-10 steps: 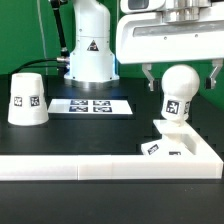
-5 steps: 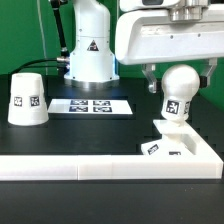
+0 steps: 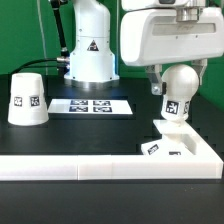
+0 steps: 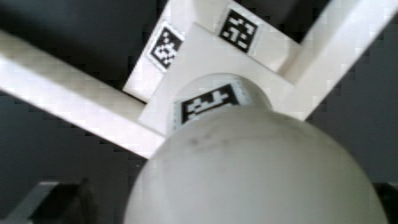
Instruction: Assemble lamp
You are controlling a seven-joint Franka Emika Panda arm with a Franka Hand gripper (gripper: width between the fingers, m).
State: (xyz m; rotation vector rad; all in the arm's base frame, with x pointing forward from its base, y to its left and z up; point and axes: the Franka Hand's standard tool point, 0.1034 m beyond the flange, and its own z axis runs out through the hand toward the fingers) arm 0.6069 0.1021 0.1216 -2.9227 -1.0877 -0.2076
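Black worktop (image 3: 100, 135) is carrying one shade (image 3: 27, 98), one marker board (image 3: 90, 105), one base (image 3: 185, 150) under one upright bulb (image 3: 180, 92); released jaws are flanking it.

Bulb (image 4: 249, 160) blurred and cropped, wrist view

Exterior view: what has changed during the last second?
The gripper shifted slightly sideways around the bulb, its fingers still open at the bulb's sides; they do not grip it. Bulb, base, shade and marker board stayed in place.
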